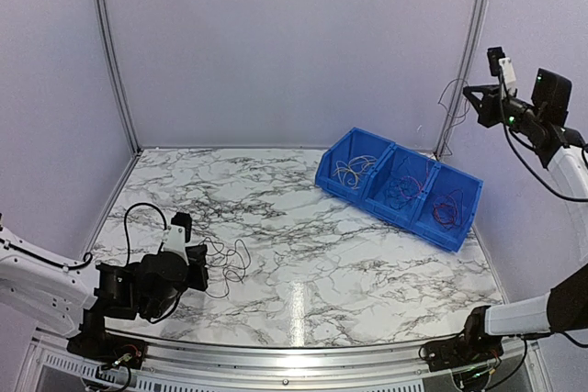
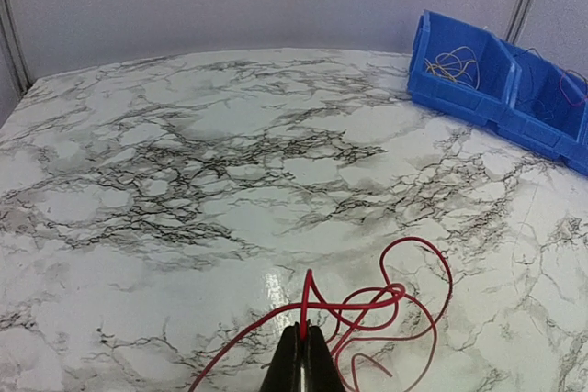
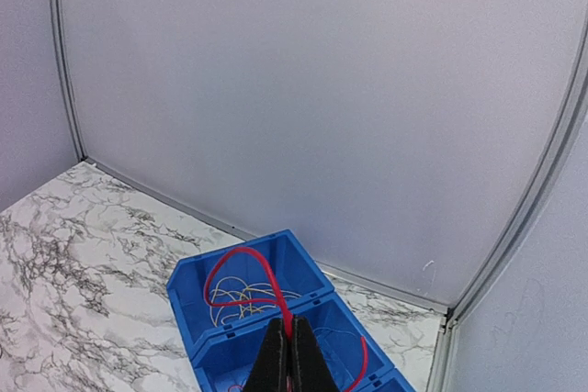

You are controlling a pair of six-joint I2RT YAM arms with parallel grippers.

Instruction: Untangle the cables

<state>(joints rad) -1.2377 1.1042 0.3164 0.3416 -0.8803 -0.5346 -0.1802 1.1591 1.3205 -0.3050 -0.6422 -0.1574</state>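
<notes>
My left gripper (image 1: pixel 200 262) is low over the table at the near left, shut on a red cable (image 2: pixel 397 294) whose loops lie on the marble to the right of the fingertips (image 2: pixel 303 337). The same loops look thin and dark in the top view (image 1: pixel 231 262). My right gripper (image 1: pixel 469 93) is raised high at the far right, shut on another red cable (image 3: pixel 241 257) that arcs from the fingertips (image 3: pixel 291 330) above the bins. It hangs as a faint loop in the top view (image 1: pixel 450 106).
A blue three-compartment bin (image 1: pixel 397 158) stands at the back right. It holds tan wires (image 1: pixel 353 170) on the left, dark blue wires (image 1: pixel 404 190) in the middle and red wires (image 1: pixel 447 208) on the right. Grey walls enclose the marble table (image 1: pixel 303 227).
</notes>
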